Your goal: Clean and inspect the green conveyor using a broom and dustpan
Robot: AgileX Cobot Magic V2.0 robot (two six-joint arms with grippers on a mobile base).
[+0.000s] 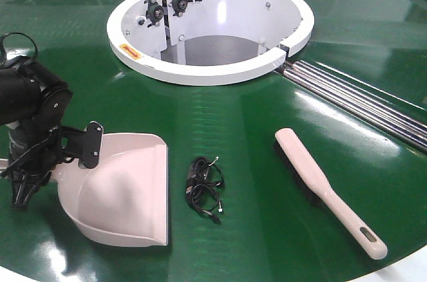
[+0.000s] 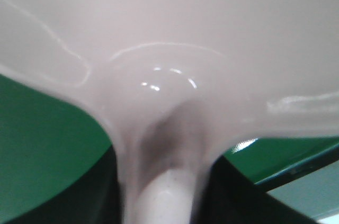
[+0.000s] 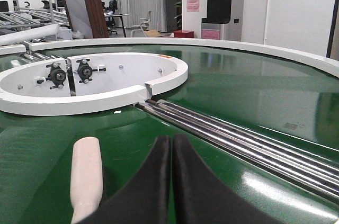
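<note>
The pale pink dustpan point(image 1: 127, 192) sits at the front left of the green conveyor point(image 1: 267, 129). My left gripper point(image 1: 70, 155) is shut on the dustpan's handle at its left end. In the left wrist view the handle runs between the dark fingers point(image 2: 95, 197) of the left gripper point(image 2: 161, 192), and the pan body point(image 2: 169, 38) fills the frame. The broom point(image 1: 320, 185) lies flat at the front right, handle toward the front edge. My right gripper point(image 3: 171, 144) is shut and empty just right of the broom's end point(image 3: 86, 176). It is out of the front view.
A tangled black cable point(image 1: 203, 185) lies on the belt between dustpan and broom. The white ring hub point(image 1: 213, 72) stands at the back centre. Silver roller strips point(image 1: 360, 99) run from the hub to the right, behind the broom.
</note>
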